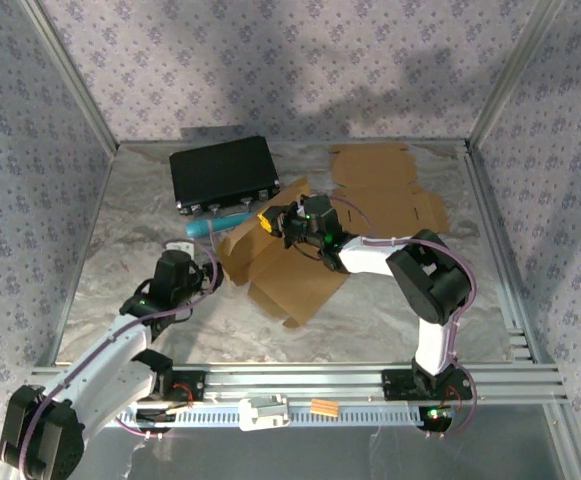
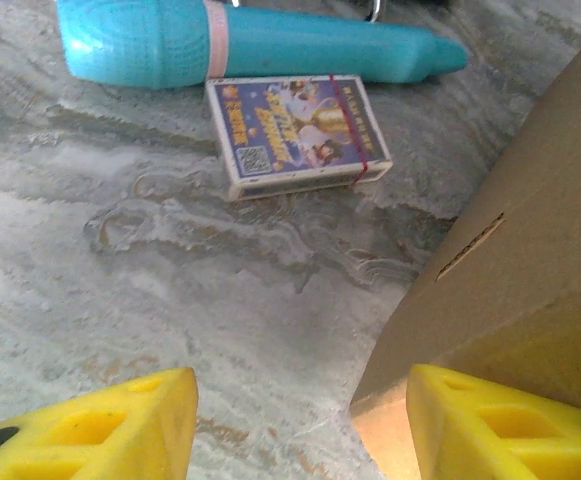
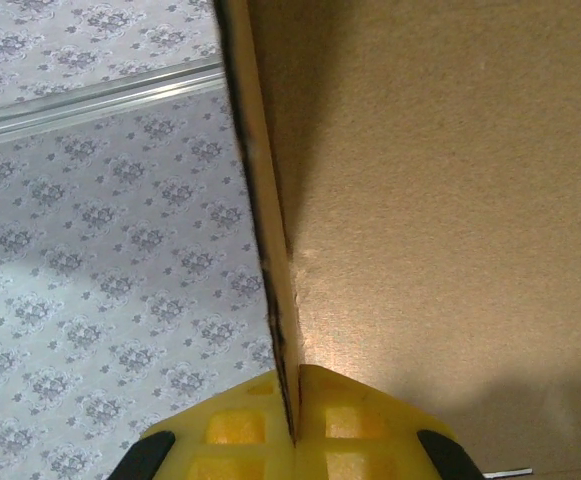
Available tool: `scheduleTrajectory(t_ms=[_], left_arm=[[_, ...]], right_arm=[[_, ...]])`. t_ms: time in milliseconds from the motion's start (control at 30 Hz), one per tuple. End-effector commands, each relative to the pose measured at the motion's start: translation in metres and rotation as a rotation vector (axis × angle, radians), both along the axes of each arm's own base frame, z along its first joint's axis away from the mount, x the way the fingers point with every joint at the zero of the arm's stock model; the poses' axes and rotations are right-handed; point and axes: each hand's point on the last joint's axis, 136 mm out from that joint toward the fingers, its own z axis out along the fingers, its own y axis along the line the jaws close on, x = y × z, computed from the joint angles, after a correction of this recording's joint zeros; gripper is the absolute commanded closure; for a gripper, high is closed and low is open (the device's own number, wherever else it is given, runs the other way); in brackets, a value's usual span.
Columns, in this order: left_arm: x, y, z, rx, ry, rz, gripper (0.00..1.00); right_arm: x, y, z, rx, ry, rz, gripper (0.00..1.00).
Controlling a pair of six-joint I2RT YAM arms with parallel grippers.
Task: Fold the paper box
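The paper box point(image 1: 295, 280) lies half-formed in the middle of the table point(image 1: 120, 260). Its long axis runs on a diagonal from its near-left corner to its far-right one, and one panel stands raised along its far edge. Your right gripper point(image 1: 273, 222) is at that raised panel. In the right wrist view the right gripper point(image 3: 292, 415) is clenched on the panel's thin edge, with one yellow pad on each face of the cardboard point(image 3: 440, 200), so that side is held. Your left gripper point(image 1: 210, 275) sits just off the box's left side, closer to the free left wall than the right arm is. In its own view the left gripper point(image 2: 300, 430) has its jaws part open, with nothing between them but bare table. The box's slotted wall point(image 2: 510, 260) rises just ahead of the right-hand finger point(image 2: 510, 435). I can't tell whether that finger touches the wall's bottom corner. The next move turns on this: the wall lies ahead and to the right of the open pincer, so you likely need to shift right to get the wall between the jaws, or push it inward. A pack of cards point(image 2: 295, 135) and a teal marker point(image 2: 270, 45) lie left of the box, clear of it. A black case point(image 1: 223, 172) sits behind its far-left corner, and a second flat cardboard sheet point(image 1: 385, 190) lies behind its right end.
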Motion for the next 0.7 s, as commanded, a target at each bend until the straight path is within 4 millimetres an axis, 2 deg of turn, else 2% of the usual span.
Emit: scheduleTrajectory(t_ms=[0, 133, 500, 667], left_arm=[[0.014, -0.014, 0.017, -0.036, -0.084, -0.050, 0.42], [0.014, -0.025, 0.013, -0.044, -0.070, -0.085, 0.42], [0.021, -0.037, 0.007, -0.033, -0.067, -0.088, 0.40], [0.028, -0.034, 0.003, 0.000, -0.062, -0.049, 0.40]], right_arm=[[0.000, 0.002, -0.002, -0.002, -0.005, 0.008, 1.00], [0.002, 0.003, 0.000, 0.002, -0.011, 0.007, 1.00], [0.001, 0.010, -0.001, 0.013, -0.047, 0.020, 1.00], [0.000, 0.011, -0.003, 0.023, -0.052, 0.018, 1.00]])
